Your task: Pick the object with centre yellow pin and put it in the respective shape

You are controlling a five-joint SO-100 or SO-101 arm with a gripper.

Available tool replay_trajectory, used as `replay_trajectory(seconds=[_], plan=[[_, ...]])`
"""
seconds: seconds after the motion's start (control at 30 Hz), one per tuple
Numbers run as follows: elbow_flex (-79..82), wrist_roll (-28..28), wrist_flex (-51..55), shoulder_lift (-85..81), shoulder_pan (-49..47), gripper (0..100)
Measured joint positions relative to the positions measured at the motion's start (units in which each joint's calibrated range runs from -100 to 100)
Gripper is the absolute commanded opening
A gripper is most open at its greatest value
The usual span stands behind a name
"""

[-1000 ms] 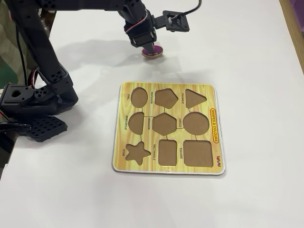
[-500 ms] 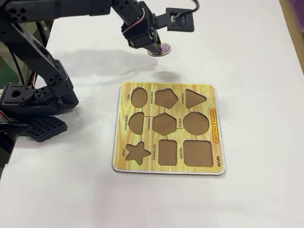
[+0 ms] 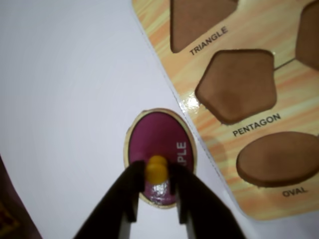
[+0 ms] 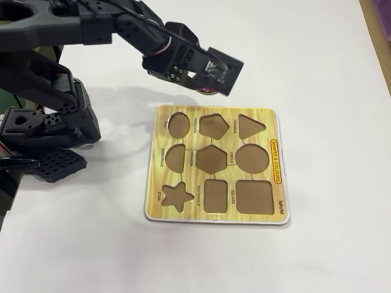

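The object with centre yellow pin is a purple oval piece (image 3: 154,137), and my gripper (image 3: 157,172) is shut on its yellow knob (image 3: 157,167). In the wrist view it hangs over the white table, just off the edge of the yellow shape board (image 3: 259,124), beside the pentagon recess (image 3: 237,84) and the oval recess (image 3: 279,158). In the fixed view the gripper (image 4: 200,82) hovers just past the far edge of the board (image 4: 214,165). Only a sliver of the purple piece (image 4: 206,91) shows there under the wrist camera. The oval recess (image 4: 178,125) lies at the board's far left corner.
The arm's black base and clamp (image 4: 49,131) fill the left side of the fixed view. A wooden strip (image 4: 379,36) runs along the table's right edge. The board's other recesses are triangle, hexagon, circle, semicircle, star, rectangle and square, all unfilled.
The gripper has carried the purple piece from the far part of the table toward the board, to just beyond its far edge. The upper arm has swung lower and forward.
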Motion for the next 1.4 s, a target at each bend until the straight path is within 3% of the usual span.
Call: replay_trajectory(seconds=[0.23,0.57,0.87,1.4], plan=[[5.0,-8.7,0.0,-5.0,6.4,1],[5.9,-9.4,0.0,-7.2,33.4,1],[11.6,-9.4,0.0,-7.2,46.6,1],[20.1,-9.4,0.0,-20.0,48.9,1]])
